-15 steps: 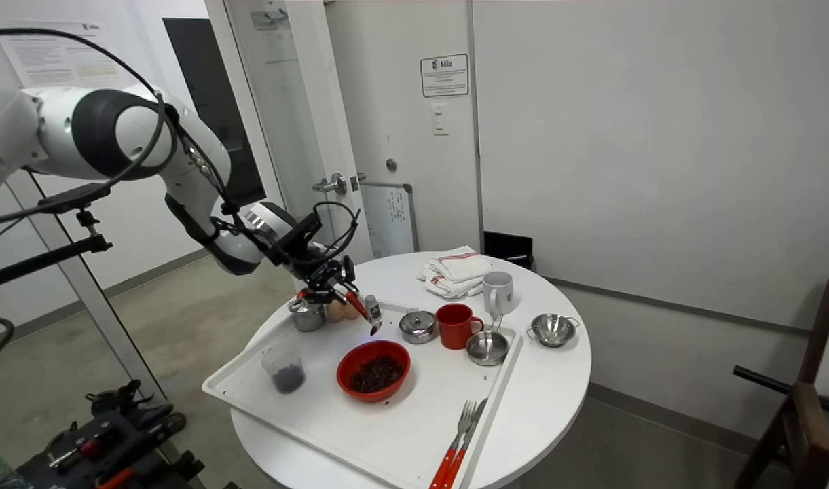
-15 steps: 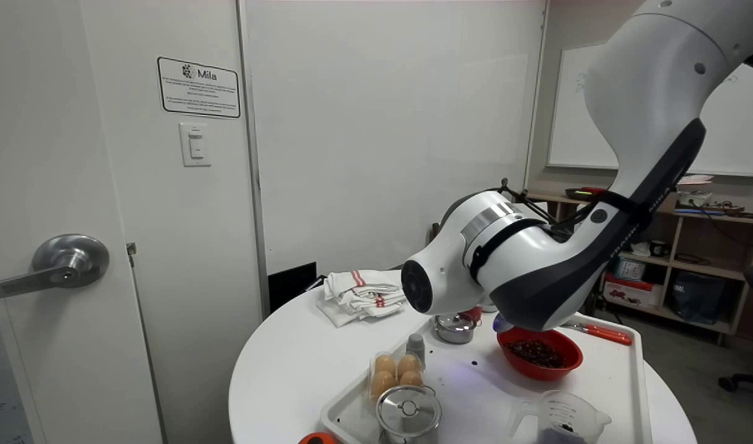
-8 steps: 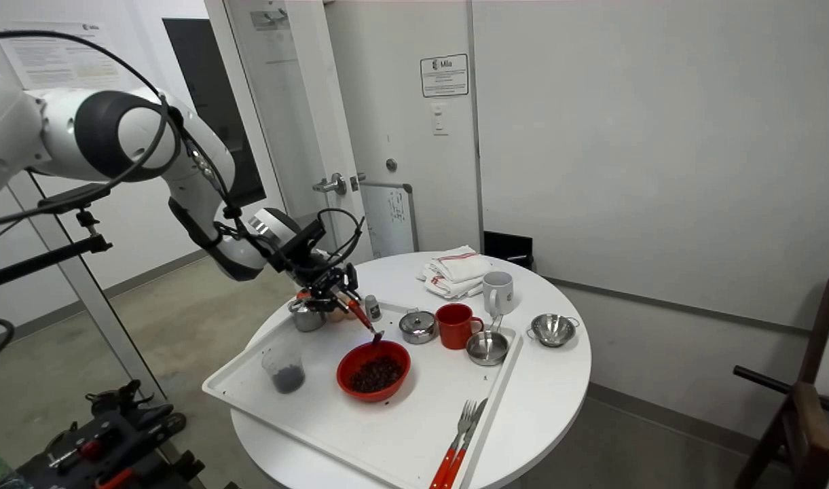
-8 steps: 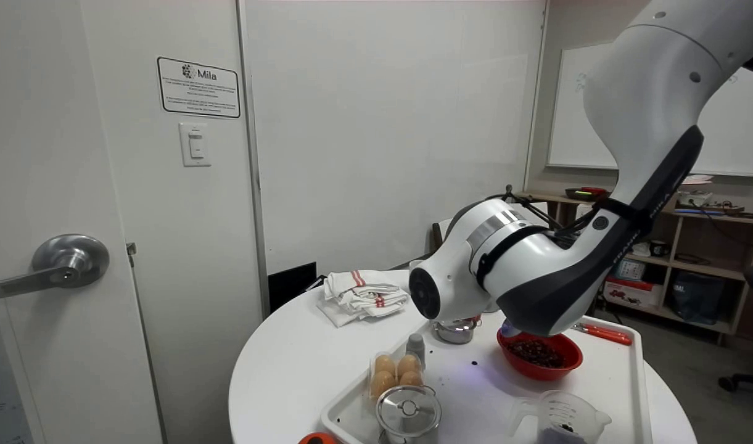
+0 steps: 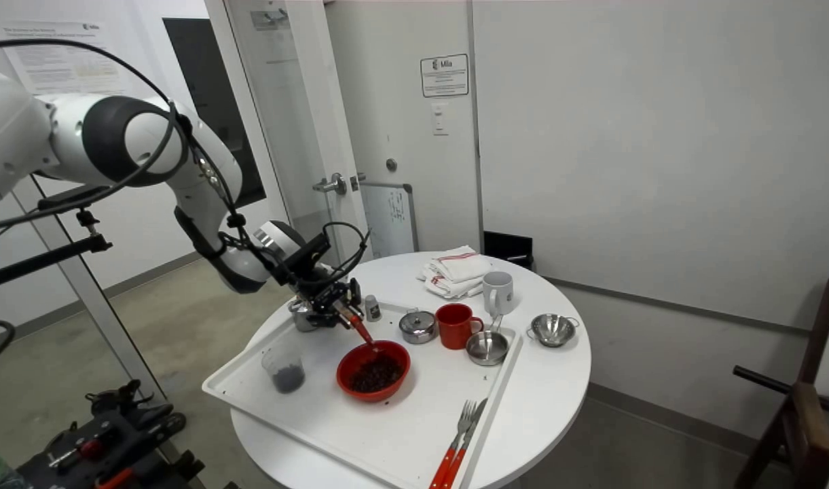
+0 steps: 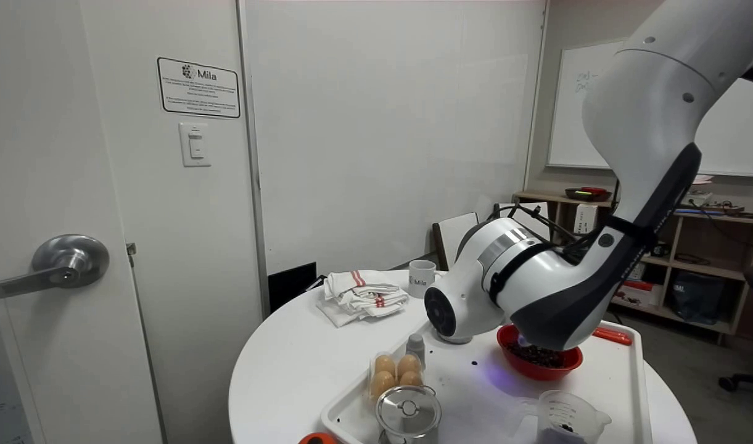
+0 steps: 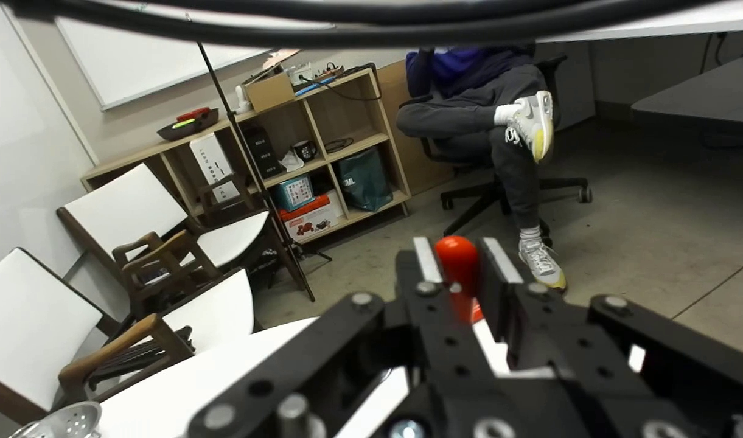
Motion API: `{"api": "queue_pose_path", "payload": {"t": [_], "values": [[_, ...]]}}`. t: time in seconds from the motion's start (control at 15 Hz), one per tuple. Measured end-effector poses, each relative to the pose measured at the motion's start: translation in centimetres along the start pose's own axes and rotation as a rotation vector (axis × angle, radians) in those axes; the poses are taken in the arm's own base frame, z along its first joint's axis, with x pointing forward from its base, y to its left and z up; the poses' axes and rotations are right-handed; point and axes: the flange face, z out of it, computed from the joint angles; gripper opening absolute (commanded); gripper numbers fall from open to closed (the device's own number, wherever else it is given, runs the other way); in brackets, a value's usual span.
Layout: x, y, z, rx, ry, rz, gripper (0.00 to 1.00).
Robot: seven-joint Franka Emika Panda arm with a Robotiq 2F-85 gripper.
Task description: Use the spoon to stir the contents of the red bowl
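Hand (image 7: pixel 465 261): clamped on the spoon (image 5: pixel 362 330), as we read it; in the wrist view the red handle end (image 7: pixel 457 252) stands between both fingers (image 7: pixel 428 261).
Spoon: slants down and ahead from the hand; its head (image 5: pixel 376 349) is at the hand-side edge of the bowl (image 5: pixel 372 395).
Bowl: below and ahead of the hand, on the tray (image 5: pixel 346 431), in both exterior views.
Contents (image 5: pixel 377 377): dark small bits; whether the head touches them we cannot tell.
Stir: we judge the step to be bringing the head in among the bits, circling to follow.
Rim: we would carry the head clear of it, toward the bowl's middle, then sink it short of pressing the bottom.
Handle: slim and, it seems, gripped near its end, so drag may swivel it; we favour slow, shallow circles.
Tray: smooth-looking, so a shove could slide the bowl; we would circle inside the wall, not against it.
Specks (image 6: pixel 474 363): dark, on the tray outside the bowl, lower than the hand; short strokes should limit spilling.
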Motion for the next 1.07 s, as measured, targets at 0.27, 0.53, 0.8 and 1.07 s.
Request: {"api": "queue_pose_path", "payload": {"t": [0.27, 0.53, 0.8, 1.07], "values": [[0.9, -1.1, 1.4, 0.008, -0.021, -0.03, 0.05], [1.5, -2.5, 3.1, 0.027, -0.045, -0.067, 0.05], [2.6, -3.4, 5.3, 0.045, -0.078, -0.095, 0.05], [2.7, -2.7, 6.4, 0.055, -0.093, -0.083, 0.05]]}}
